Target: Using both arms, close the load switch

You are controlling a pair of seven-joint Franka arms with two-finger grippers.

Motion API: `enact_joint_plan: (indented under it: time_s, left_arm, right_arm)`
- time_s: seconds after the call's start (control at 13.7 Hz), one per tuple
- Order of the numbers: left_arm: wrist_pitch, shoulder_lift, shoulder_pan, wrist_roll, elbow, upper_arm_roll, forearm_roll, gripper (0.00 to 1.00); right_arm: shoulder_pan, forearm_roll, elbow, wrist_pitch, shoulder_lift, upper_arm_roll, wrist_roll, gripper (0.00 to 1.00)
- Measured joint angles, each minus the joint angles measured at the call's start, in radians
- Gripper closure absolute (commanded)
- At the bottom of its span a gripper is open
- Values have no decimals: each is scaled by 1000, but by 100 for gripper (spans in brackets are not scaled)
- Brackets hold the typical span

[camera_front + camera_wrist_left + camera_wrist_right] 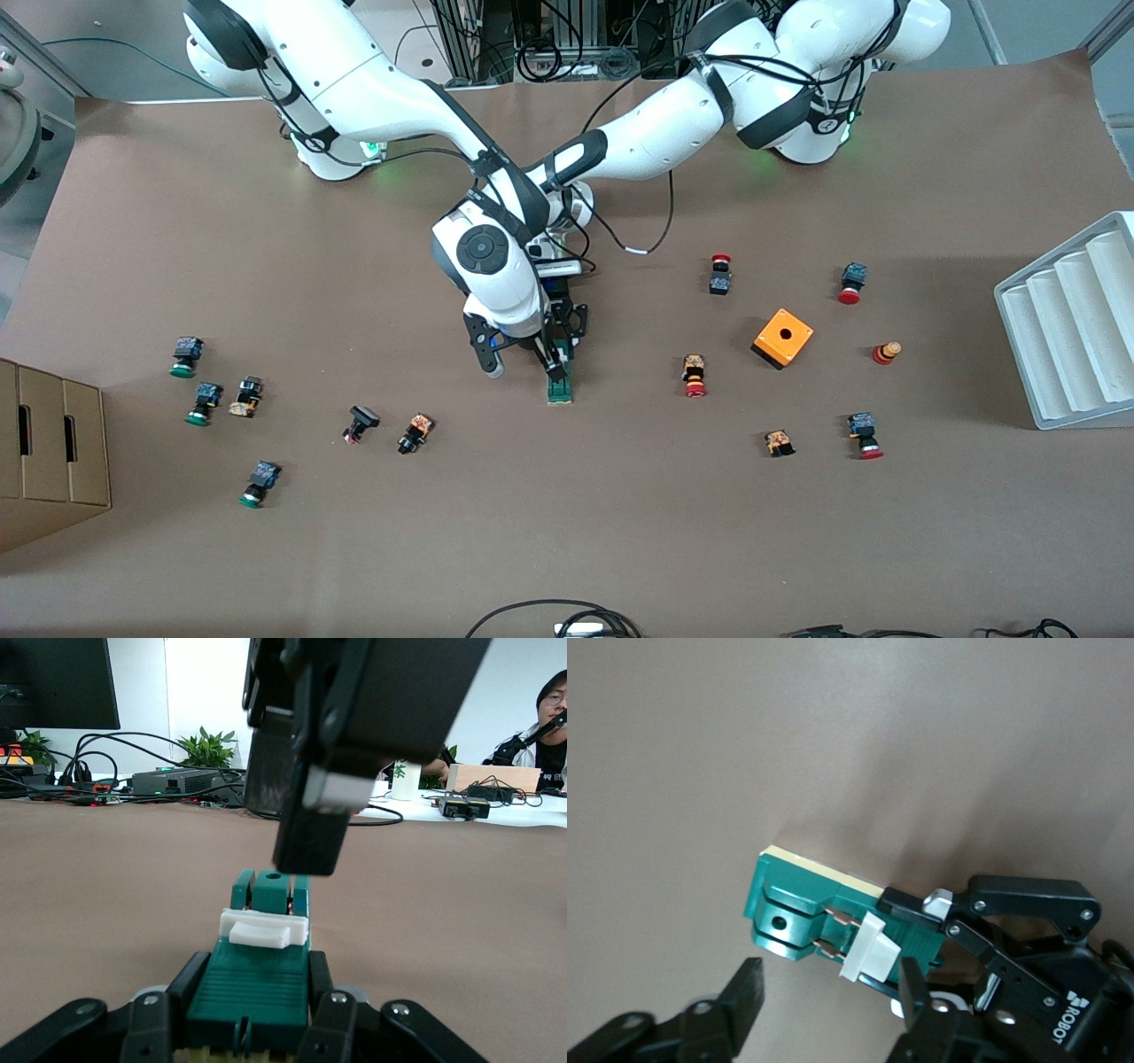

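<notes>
Front view: the load switch [560, 386] lies on the table [620, 532] abt mid-tabletop, well clear of every edge. Both my grippers meet on it. My left gripper [562, 330] sits at the switch end toward the bases' edge; my right gripper [523, 354] hangs just over it.

Left wrist view: my left gripper [251, 1020] has its fingers pressed on both flanks of the green switch [254, 979], pinching it. White lever [263, 927] lies across the top. Right gripper's black finger [312, 828] hangs right over the switch's other end.

Right wrist view: my right gripper [830, 1003] is spread wide, fingers apart, above the switch [799, 904] w/ white lever [868, 950]; left gripper [1010, 939] clamps its end.
</notes>
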Motion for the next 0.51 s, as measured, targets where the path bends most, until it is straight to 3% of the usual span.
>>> enact_joint_plan:
  time_s: [0.51]
  left_arm:
    - [0,0,0,0,0,0,0,55]
  right_arm:
    - [19,0,-6,16,23,0,42,40]
